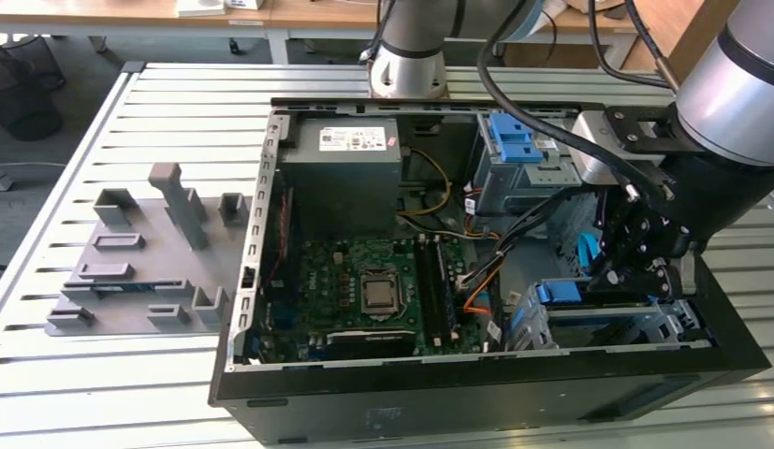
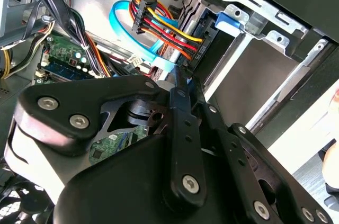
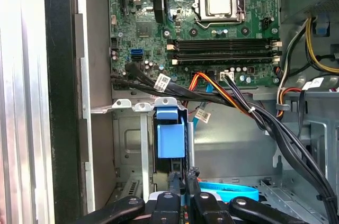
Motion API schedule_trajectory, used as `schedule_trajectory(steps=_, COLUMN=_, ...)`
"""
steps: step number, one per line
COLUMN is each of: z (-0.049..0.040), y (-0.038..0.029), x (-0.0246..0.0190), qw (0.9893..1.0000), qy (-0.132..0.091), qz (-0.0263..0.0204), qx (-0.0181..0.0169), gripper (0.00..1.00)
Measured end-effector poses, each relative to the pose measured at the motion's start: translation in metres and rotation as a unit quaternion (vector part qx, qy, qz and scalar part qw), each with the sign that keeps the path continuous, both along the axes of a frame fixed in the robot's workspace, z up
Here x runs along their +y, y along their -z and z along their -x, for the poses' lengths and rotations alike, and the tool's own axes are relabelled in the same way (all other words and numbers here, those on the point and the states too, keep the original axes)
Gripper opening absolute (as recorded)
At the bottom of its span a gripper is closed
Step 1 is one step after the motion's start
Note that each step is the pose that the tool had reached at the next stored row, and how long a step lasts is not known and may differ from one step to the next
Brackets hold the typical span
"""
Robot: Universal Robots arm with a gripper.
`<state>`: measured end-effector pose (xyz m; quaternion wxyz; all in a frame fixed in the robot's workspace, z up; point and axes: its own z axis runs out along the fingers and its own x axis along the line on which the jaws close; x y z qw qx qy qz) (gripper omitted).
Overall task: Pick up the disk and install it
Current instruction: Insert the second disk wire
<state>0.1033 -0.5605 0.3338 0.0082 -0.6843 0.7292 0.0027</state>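
Exterior view high above the open computer case (image 1: 487,393); both wrist views close inside it.

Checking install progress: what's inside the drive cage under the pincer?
In the first wrist view the drive cage holds a blue-tabbed carrier standing in its slot, with the pincer right at it. The disk's body is hidden by the carrier and cage walls.

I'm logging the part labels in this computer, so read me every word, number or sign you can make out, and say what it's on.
White sticker on the grey power supply box: print too small to read.
White tags on the black cables: too small to read.
Markings on the motherboard: too small to read.
No text here can be quoted.
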Motion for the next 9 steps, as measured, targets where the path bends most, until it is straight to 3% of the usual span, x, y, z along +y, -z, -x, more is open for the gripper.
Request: schedule_trajectory(steps=9, z=-0.0002, y=-0.001, x=0.0, qw=1.0, qy=0.0, qz=-0.0018, qx=0.0, gripper=0.17)
